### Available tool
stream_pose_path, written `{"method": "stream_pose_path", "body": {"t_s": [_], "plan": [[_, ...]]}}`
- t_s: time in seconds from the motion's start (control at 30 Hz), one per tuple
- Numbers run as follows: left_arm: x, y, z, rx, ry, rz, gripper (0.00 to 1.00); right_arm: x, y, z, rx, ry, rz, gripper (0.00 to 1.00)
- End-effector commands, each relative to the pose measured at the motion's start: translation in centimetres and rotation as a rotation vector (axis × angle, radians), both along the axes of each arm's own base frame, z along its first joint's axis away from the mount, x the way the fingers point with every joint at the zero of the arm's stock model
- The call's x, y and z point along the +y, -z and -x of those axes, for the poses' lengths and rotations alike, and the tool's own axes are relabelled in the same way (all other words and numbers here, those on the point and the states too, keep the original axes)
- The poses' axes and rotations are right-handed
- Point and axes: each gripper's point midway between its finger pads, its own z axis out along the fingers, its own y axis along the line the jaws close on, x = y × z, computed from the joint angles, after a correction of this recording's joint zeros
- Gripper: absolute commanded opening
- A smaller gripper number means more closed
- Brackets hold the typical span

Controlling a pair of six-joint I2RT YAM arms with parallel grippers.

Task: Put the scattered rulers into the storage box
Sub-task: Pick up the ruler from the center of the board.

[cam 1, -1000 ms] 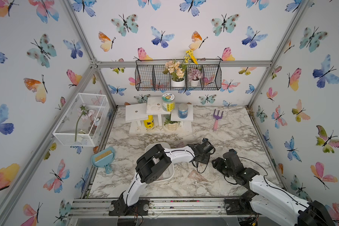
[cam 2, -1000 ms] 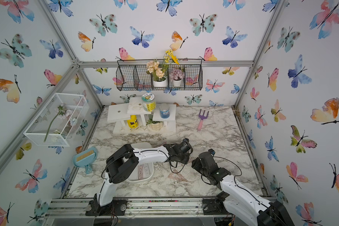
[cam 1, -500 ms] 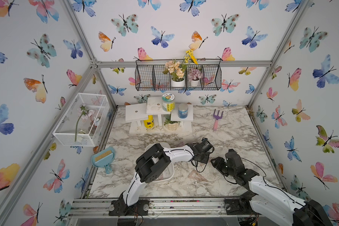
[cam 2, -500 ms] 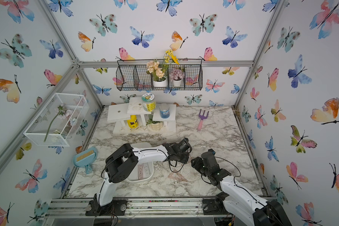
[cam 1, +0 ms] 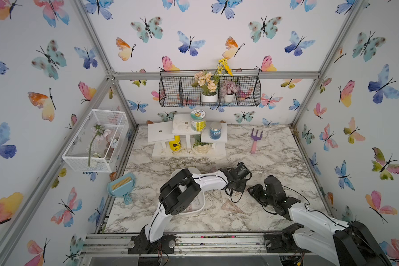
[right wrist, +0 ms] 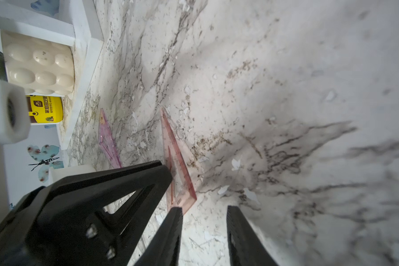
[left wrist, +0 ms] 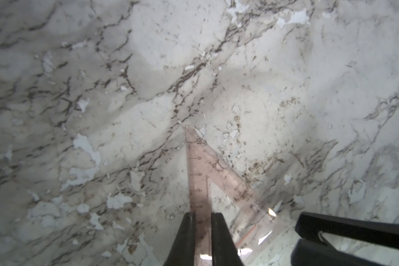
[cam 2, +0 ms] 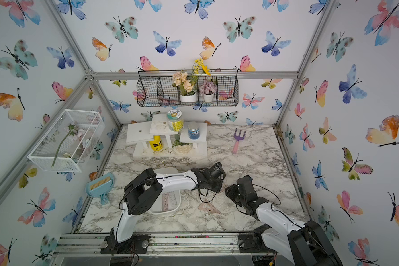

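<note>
**Top views:** left gripper (cam 1: 237, 186) and right gripper (cam 1: 253, 192) sit almost tip to tip, low over the marble top (cam 1: 274, 161). The wrists cover both sets of jaws, so we can't read them here. Behind the left gripper, back along its own forearm and partly under its elbow, is the storage box (cam 2: 168, 211). Its long side runs roughly crosswise to that forearm. The left arm is clearly nearer; for the right gripper the box is beyond the left one. A boxed ruler (cam 2: 169, 201), a pink strip, lies inside. A loose set square (cam 2: 207, 207) lies flat between the box and the right arm, near both grippers on their base side.

**Left wrist:** the left jaws are pinched nearly closed on one edge strip of the held set square (left wrist: 197, 175). Its long axis runs straight out ahead of the jaws. The far tip is at or on the marble; we can't tell contact. It is thin clear pink plastic with an open middle and fine scale marks and numerals. A black finger (left wrist: 346, 226), probably the right gripper's, is just beside it.

**Right wrist:** the right jaws are partly apart with nothing between them. The held piece's near corner sits just ahead of one finger; contact is unclear. A pinker ruler (right wrist: 107, 140) lies flat farther ahead.

**Our read:** the next move is the left arm's. Lift, swing back, and align the piece with the box's length.
</note>
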Motion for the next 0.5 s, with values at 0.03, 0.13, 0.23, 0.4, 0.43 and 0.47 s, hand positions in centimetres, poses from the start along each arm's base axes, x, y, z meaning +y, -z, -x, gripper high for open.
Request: {"method": "stream_pose_path", "body": {"t_s": [0.03,0.13,0.23,0.4,0.43,0.47], "plan": [[5.2,8.1,4.59,0.205,0.031,-0.234,0.13,0.71,-0.15,-0.48,-0.023,-0.033,-0.039,0.36],[5.18,8.08,4.55,0.204,0.03,-0.233,0.14,0.98,-0.25,-0.8,-0.026,-0.04,-0.05,0.32],[5.11,8.11,4.59,0.207,0.031,-0.231,0.13,1.3,-0.26,-1.07,-0.025,-0.05,-0.062,0.27],[5.01,8.03,4.5,0.206,0.031,-0.227,0.13,1.54,-0.2,-1.2,-0.014,-0.066,-0.056,0.25],[5.0,8.01,4.5,0.205,0.031,-0.228,0.13,1.52,-0.31,-1.28,-0.019,-0.065,-0.055,0.25],[5.03,7.97,4.4,0.203,0.029,-0.229,0.13,1.44,-0.3,-1.3,-0.021,-0.063,-0.052,0.25]]}}
